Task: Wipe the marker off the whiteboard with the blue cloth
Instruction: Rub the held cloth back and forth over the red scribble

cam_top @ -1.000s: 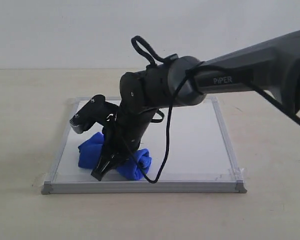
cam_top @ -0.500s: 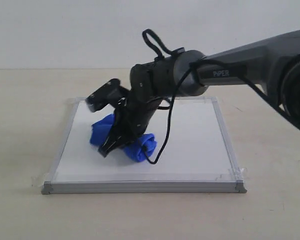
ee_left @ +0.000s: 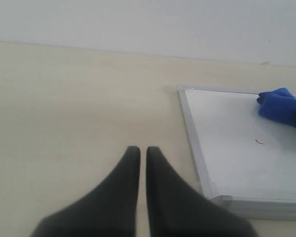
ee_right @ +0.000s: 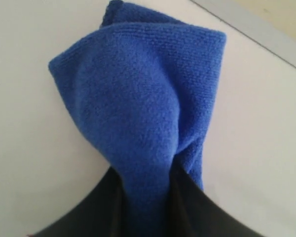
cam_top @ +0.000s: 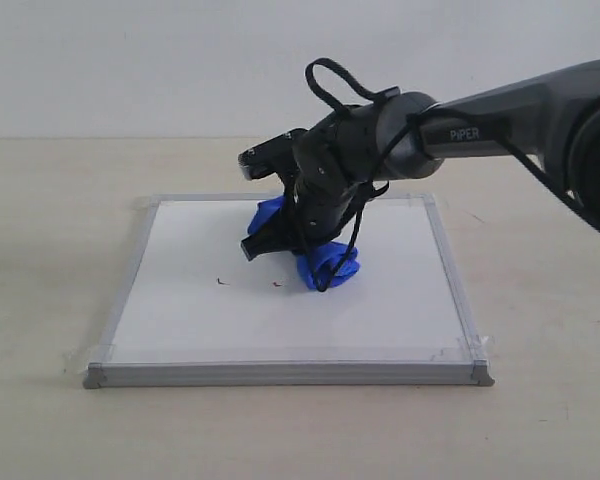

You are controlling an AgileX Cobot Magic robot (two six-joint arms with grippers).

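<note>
**Exterior view**
- The right gripper [cam_top: 263, 246] is reaching over the whiteboard [cam_top: 190, 330] and clamping the blue cloth [cam_top: 329, 266]. The cloth is bunching on both sides of the fingers and resting on the white surface.
- The marker [cam_top: 220, 281] is showing as two small red flecks. One is lying just off the fingertips and the other a little further out, both apart from the cloth.
- Bare board is spreading wide in front of the gripper and to its sides, and the far edge of the silver frame is lying close behind it.
- The table [cam_top: 40, 250] is running past the frame all round.
- The left gripper is not appearing in this view.

**Left wrist view**
- This is the only view showing the left gripper [ee_left: 142, 150]. Its fingers are pressing nearly together, with a thin slit between them, and are holding nothing.
- It is hanging over the table [ee_left: 64, 108], off the whiteboard [ee_left: 222, 148]. The frame is running past near one finger.
- The blue cloth [ee_left: 278, 106] is lying well ahead, and the red marker [ee_left: 259, 142] flecks are lying between it and the gripper.

**Right wrist view**
- This close view is showing the grip. The right gripper [ee_right: 144, 185] is squeezing the blue cloth [ee_right: 138, 94] between its dark fingers, and the fabric is fanning out ahead of them.
- The whiteboard [ee_right: 256, 128] is lying white on either side of the cloth.
- The frame is crossing beyond the cloth's far fold, near it but not touching
- No red fleck is clearly showing here
</note>
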